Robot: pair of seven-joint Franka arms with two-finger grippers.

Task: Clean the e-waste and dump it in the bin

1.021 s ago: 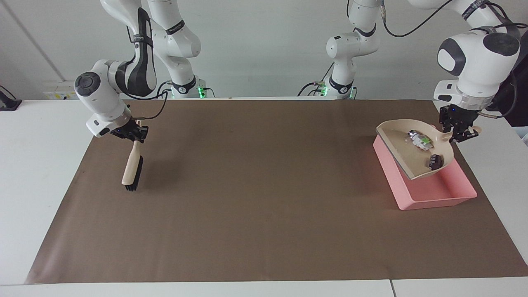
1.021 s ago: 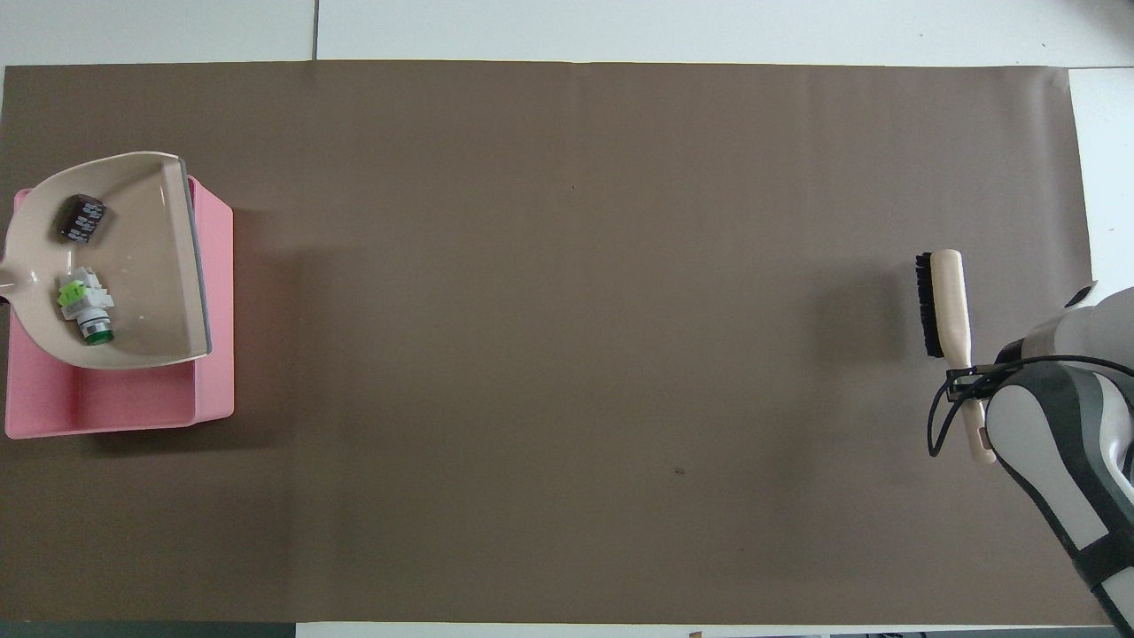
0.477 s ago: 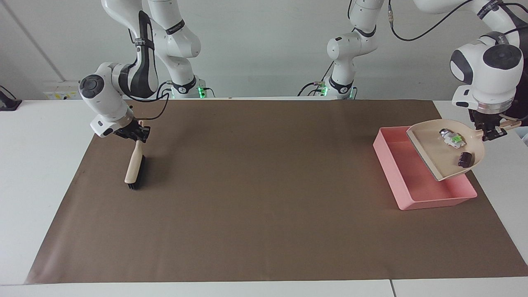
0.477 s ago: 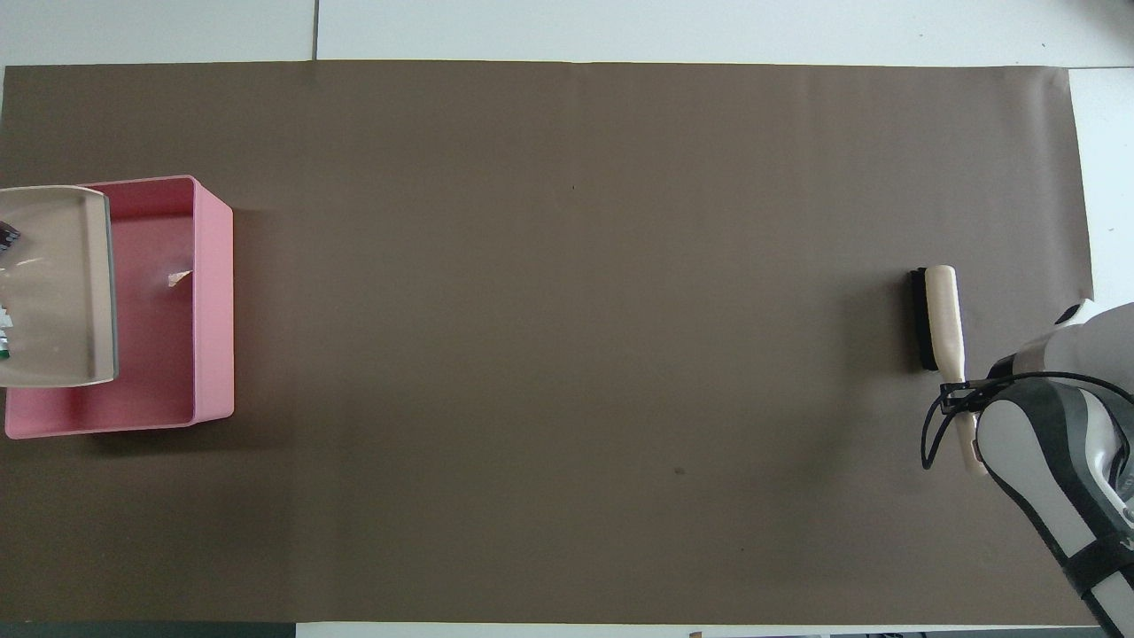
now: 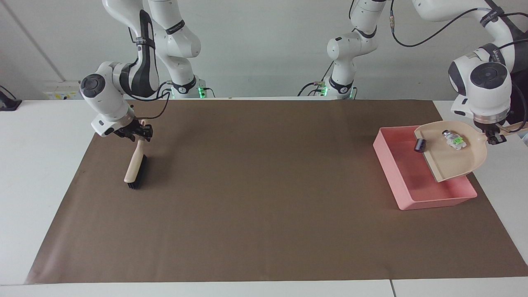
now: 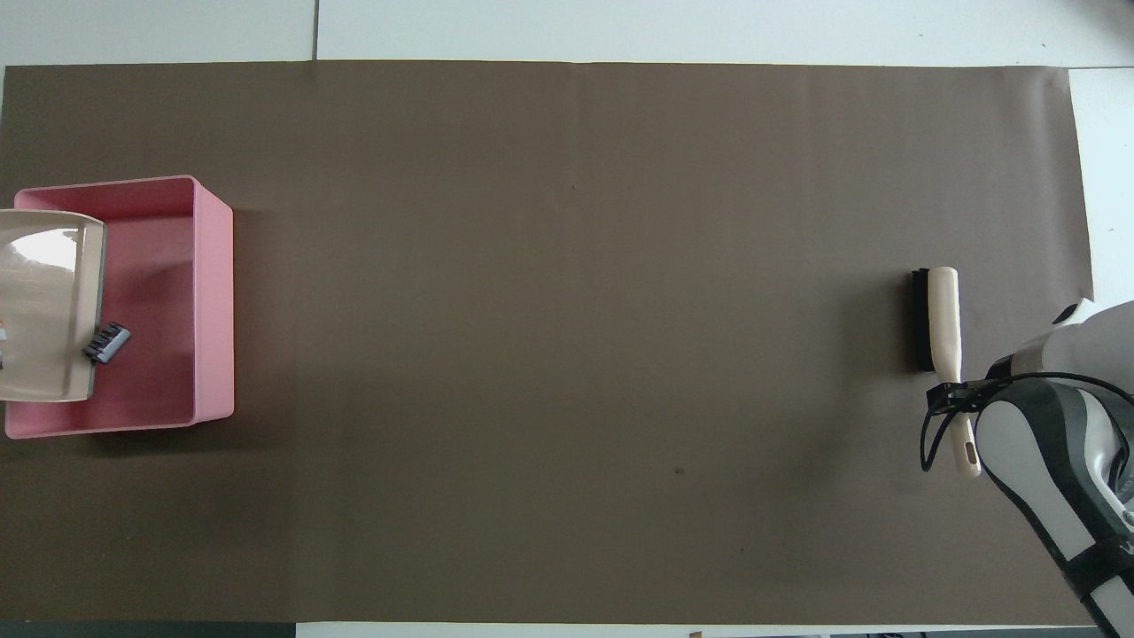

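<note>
- Facing view, left arm's end of the surface [image 5: 501, 194]: left gripper [image 5: 495, 138] up in the air beside the pink bin [image 5: 387, 165], fingers pinched shut on the handle of the beige dustpan [image 5: 451, 159].
- Same view: dustpan tipped, open lip down over the bin, handle end raised.
- Dark purple-black piece of e-waste [image 5: 420, 144] at the very lip of the pan, above the bin's floor, well apart from the gripping fingers; resting on the lip or already off it, impossible to tell.
- White-grey piece with green marks [image 5: 453, 140] up inside the pan, near the handle end and close to the left gripper.
- Toward the right arm's end: right gripper [image 5: 138, 134] at the top of the handle of the brush [image 5: 135, 167], bristle end down on the brown mat [image 5: 264, 206]; clamped or let go, cannot tell.
- Overhead view: bin [image 6: 213, 301] at the edge of the mat, dustpan [image 6: 44, 310] over the part of it toward the left arm's end of the surface, partly cut by the frame.
- Dark piece [image 6: 106, 342] seen straddling the pan's grey lip and the bin's pink floor.
- Left gripper out of frame here.
- Brush [image 6: 941, 319] crosswise on the mat, handle running under the right arm [image 6: 1054, 461], bristles facing the bin's end.
</note>
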